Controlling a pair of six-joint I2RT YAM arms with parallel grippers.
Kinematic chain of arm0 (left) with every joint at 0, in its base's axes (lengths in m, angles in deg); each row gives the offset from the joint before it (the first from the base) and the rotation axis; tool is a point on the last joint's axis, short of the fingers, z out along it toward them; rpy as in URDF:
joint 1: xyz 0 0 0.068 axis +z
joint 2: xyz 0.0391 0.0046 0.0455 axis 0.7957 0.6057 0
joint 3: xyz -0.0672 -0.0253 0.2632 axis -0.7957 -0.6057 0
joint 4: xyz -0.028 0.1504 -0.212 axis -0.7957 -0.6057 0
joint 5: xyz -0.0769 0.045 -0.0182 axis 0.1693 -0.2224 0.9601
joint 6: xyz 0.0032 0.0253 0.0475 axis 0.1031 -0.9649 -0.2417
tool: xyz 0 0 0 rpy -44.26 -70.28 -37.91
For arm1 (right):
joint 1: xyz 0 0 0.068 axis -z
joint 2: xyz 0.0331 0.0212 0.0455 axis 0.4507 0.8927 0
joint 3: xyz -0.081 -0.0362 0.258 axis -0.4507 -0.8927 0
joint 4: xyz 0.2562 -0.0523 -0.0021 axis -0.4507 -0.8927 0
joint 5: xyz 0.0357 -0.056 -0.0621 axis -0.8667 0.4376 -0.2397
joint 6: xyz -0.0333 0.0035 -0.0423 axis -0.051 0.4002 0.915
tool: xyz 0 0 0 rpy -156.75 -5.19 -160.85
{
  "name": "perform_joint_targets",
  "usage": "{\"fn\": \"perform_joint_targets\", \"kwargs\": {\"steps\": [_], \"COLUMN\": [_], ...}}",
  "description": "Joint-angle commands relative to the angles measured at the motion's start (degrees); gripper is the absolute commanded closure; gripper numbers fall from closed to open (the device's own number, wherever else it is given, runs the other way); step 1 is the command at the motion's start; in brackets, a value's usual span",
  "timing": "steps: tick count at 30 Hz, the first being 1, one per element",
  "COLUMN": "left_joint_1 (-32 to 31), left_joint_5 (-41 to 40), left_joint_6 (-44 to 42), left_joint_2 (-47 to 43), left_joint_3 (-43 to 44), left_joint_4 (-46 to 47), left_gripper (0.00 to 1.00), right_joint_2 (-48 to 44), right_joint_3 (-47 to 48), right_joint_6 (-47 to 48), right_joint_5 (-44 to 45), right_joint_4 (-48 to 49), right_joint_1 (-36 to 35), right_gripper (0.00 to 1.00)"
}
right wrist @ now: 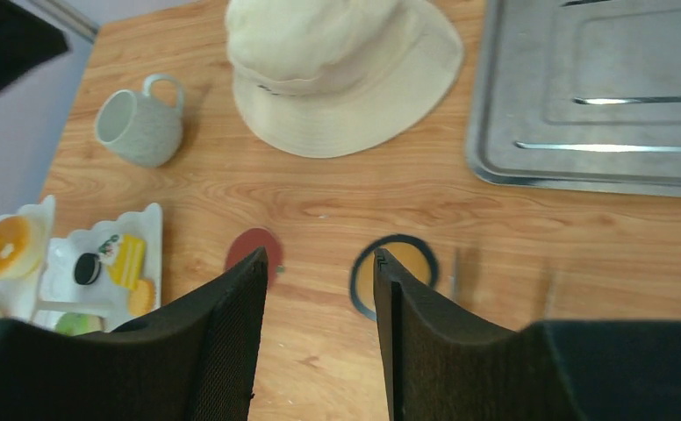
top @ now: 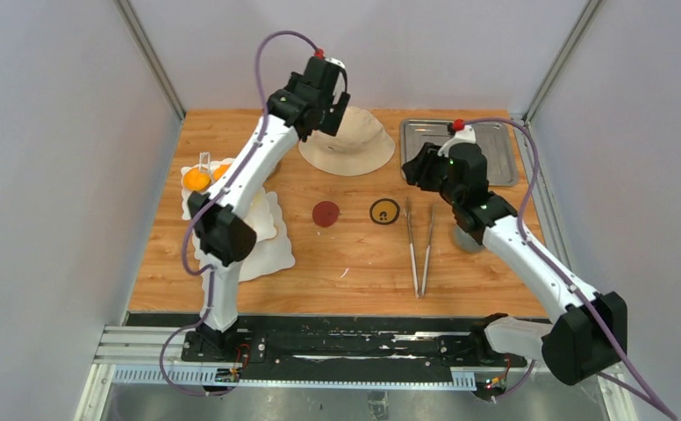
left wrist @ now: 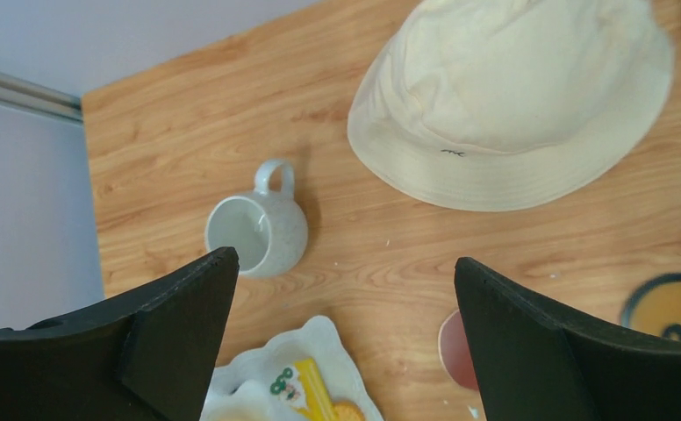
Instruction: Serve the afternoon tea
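Observation:
The white wavy-edged tier stand (top: pixel 271 254) stands at the table's left, with orange pastries (top: pixel 197 179) on its top tier. The right wrist view shows the stand (right wrist: pixel 148 219) holding an orange doughnut (right wrist: pixel 3 247), a yellow pastry (right wrist: pixel 126 260) and a green one (right wrist: pixel 74 323). The white mug (left wrist: pixel 258 230) stands upright left of the hat, also in the right wrist view (right wrist: pixel 139 128). The grey mug (top: pixel 469 239) is partly hidden under my right arm. My left gripper (left wrist: pixel 346 267) is open and empty, high above the mug and the stand's edge (left wrist: pixel 333 338). My right gripper (right wrist: pixel 319 256) is open and empty above the coasters.
A beige bucket hat (top: pixel 347 140) lies at the back centre. A metal tray (top: pixel 495 153) is at the back right. A red coaster (top: pixel 326 213) and a yellow black-rimmed coaster (top: pixel 383 210) lie mid-table. Long metal tongs (top: pixel 420 247) lie right of them.

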Motion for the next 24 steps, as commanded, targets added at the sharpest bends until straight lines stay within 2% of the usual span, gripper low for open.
{"fn": "perform_joint_targets", "kwargs": {"steps": [1,7,15,20,24], "left_joint_1": [2.29,5.35,6.11,8.24,9.93], "left_joint_5": [-0.77,-1.86,-7.32,-5.13,-1.42], "left_joint_6": [-2.13,-2.33,-1.70,-3.40,-4.24], "left_joint_2": [9.02,18.36,21.69,23.42,24.39], "left_joint_3": [6.47,9.65,7.05,6.86,6.48], "left_joint_4": [-0.58,-2.97,-2.40,-1.97,-1.34], "left_gripper": [0.02,0.02,0.02,0.00,0.04], "right_joint_2": [-5.51,-6.73,-1.77,-0.91,-0.43], "right_joint_3": [-2.87,-5.25,-4.66,-4.54,-4.38], "right_joint_6": [5.55,6.74,6.17,6.19,6.30], "right_joint_5": [0.61,-1.02,-6.21,-6.59,-7.12], "right_joint_4": [-6.94,-9.68,-11.09,-11.18,-11.18], "right_joint_1": [2.93,3.29,3.44,3.44,3.44], "right_gripper": [0.53,0.53,0.53,0.53,0.54]}}
